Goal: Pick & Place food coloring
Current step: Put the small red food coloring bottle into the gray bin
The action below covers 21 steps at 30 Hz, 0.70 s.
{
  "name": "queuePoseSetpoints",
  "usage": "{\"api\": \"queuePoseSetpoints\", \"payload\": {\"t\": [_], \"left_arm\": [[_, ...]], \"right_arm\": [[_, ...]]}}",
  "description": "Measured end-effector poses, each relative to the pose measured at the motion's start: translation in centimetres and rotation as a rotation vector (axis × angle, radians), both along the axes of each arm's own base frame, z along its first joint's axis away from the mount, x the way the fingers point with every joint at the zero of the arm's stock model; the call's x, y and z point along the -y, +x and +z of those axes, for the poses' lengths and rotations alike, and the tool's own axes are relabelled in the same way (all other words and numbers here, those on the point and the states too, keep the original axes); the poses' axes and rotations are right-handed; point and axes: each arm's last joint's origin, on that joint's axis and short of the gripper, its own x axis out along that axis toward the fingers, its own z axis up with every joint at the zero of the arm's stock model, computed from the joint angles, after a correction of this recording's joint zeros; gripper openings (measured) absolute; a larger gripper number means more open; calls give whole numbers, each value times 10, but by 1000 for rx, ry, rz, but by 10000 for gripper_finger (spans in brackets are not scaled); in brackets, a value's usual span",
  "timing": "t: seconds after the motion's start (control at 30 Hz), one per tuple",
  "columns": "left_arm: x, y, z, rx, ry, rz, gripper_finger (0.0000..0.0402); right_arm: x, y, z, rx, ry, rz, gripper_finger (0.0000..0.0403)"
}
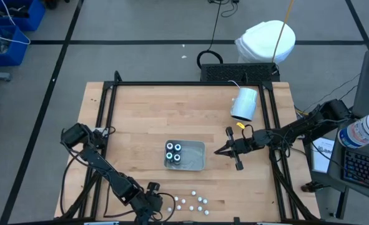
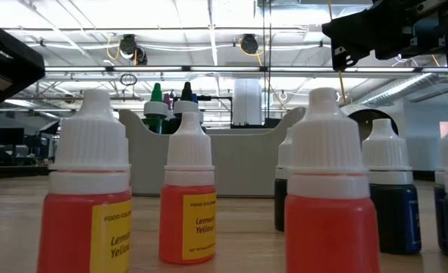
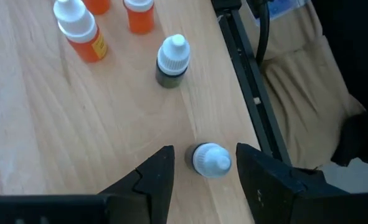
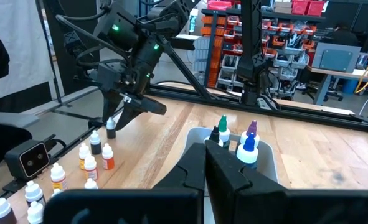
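White-capped bottle point(image 3: 210, 160) between left gripper's point(image 3: 199, 171) spread fingers, untouched on table point(image 3: 78, 124).

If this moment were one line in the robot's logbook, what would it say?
left gripper: open, straddling a dark bottle near table edge | right gripper: shut, empty, beside tray | tray: four bottles | loose bottles: on table

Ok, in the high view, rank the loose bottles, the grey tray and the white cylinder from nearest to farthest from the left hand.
1. Loose bottles: right beside the left hand, at the table's near edge.
2. Grey tray: mid-table, holding four bottles.
3. White cylinder: standing toward the far right.
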Motion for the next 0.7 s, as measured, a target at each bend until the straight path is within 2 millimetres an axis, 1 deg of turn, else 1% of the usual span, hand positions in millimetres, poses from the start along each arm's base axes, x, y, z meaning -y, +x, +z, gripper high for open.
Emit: {"api": "queuePoseSetpoints", "payload": {"t": [0.13, 0.23, 0.53, 0.7], "left_arm": [[0, 0, 0, -1, 1, 0, 176], [0, 0, 0, -2, 5, -3, 166], [-4, 4, -1, -8, 5, 3, 86], [-3, 3, 0, -19, -12, -28, 64]], "right_arm": [[0, 0, 0, 0, 0, 1, 4], [0, 0, 0, 0, 0, 1, 4], [0, 0, 0, 0, 1, 2, 4], [0, 0, 0, 0, 1, 2, 4]]}}
